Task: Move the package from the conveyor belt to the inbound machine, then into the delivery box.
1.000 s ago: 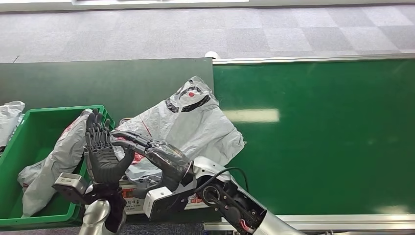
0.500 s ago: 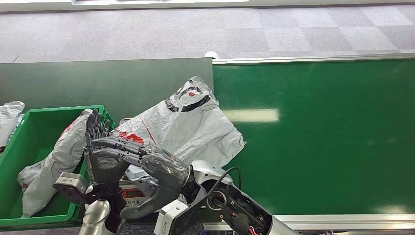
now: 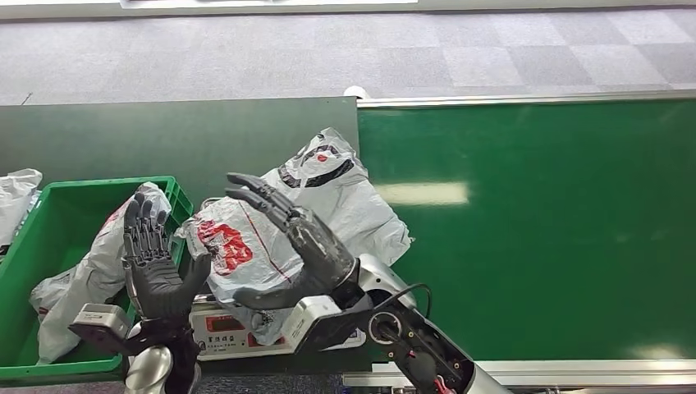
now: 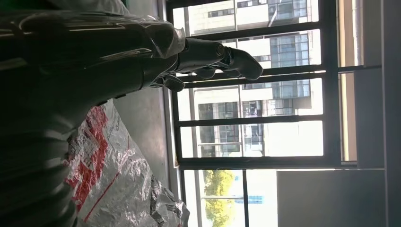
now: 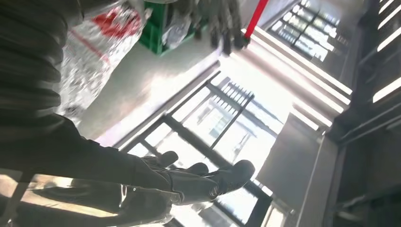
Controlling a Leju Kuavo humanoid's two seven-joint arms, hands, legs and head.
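The package (image 3: 238,254), a crinkled silver-grey plastic bag with red print, lies on the inbound machine (image 3: 226,326), a small white scale with a red display. My right hand (image 3: 299,242) is held over the package's middle, its fingers straight and spread. My left hand (image 3: 156,267) stands upright just beside the package's left edge, palm toward it, fingers straight. In the left wrist view the left hand (image 4: 208,54) stretches out flat above the package (image 4: 108,179). In the right wrist view the right hand (image 5: 198,179) is extended, with the package (image 5: 90,52) behind it.
The package's far end (image 3: 336,205) lies at the end of the bright green conveyor belt (image 3: 533,222). The green delivery box (image 3: 107,182) at left holds another grey bag (image 3: 90,263). A white bag (image 3: 15,197) sits at the far left.
My right hand has moved from over the package's left part to over its middle. The package still lies flat with its red print showing. The left hand shifted slightly left and lower.
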